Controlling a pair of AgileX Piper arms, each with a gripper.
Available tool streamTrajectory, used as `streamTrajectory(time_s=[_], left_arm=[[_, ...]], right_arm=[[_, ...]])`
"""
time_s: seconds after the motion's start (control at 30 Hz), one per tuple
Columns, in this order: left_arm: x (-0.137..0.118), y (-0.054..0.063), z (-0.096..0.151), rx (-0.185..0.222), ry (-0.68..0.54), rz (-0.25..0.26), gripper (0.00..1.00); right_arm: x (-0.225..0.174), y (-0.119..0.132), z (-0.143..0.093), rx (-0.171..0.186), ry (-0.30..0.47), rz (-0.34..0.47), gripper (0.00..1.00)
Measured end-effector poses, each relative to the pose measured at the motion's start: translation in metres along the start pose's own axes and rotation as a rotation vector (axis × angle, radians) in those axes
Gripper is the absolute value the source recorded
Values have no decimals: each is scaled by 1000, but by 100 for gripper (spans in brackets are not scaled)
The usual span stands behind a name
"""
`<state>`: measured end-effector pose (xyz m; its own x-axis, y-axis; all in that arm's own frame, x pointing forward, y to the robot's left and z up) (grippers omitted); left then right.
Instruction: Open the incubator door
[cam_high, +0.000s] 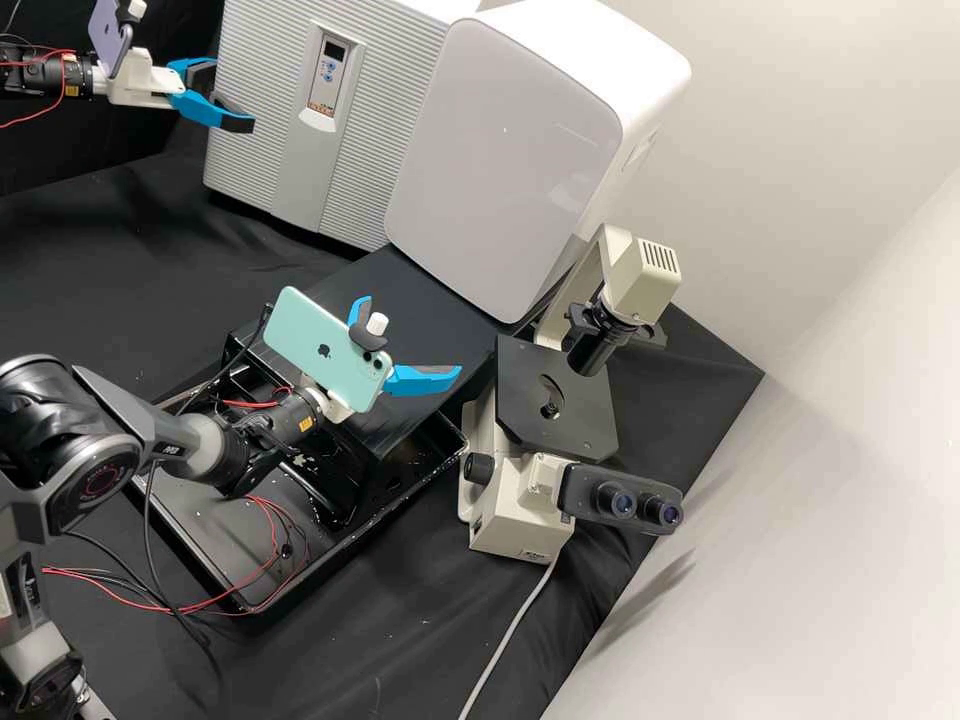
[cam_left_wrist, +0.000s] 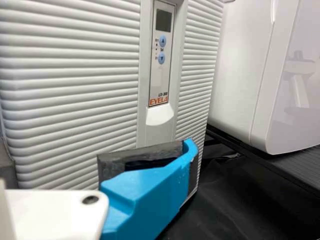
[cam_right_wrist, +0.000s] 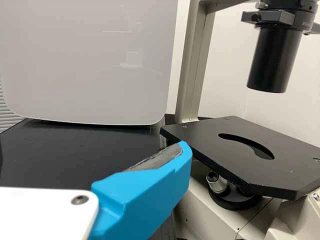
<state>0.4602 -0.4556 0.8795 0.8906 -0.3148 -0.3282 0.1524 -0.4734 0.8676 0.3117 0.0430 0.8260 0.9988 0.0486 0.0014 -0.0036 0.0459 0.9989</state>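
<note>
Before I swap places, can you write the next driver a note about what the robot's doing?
Left gripper: open, by the incubator's ribbed front.
Right gripper: open, near the microscope.
Incubator: at the back, left of the big white box.
Done: the left gripper is at the incubator; the door looks shut.
To do: catch the door's edge, probably with the left gripper, and open it.

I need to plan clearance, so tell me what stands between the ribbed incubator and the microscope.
A glossy-fronted white cabinet stands between the ribbed incubator and the microscope; the high view shows it.
</note>
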Motion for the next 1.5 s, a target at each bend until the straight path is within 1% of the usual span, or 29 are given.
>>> streamTrajectory(time_s=[0.27,0.3,0.5,0.77,0.8,0.93,0.97,1.37,1.5], left_arm=[[0,0,0,-5,5,-1,100],[0,1,0,-8,7,0,100],[0,10,-3,7,16,22,100],[-4,13,-10,9,44,26,100],[-4,13,-10,8,45,28,0],[-4,14,-11,-5,50,39,0],[-4,15,-11,-8,51,42,100],[-4,15,-11,-8,52,45,100],[-3,17,-9,-3,47,50,100]], right_arm=[[0,0,0,0,0,0,100],[0,0,0,0,0,0,100],[0,0,0,0,0,0,100],[0,0,0,0,0,0,100],[0,0,0,0,0,0,100],[0,0,0,0,0,0,100],[0,0,0,0,0,0,100],[0,0,0,0,0,0,100],[0,0,0,0,0,0,100]])
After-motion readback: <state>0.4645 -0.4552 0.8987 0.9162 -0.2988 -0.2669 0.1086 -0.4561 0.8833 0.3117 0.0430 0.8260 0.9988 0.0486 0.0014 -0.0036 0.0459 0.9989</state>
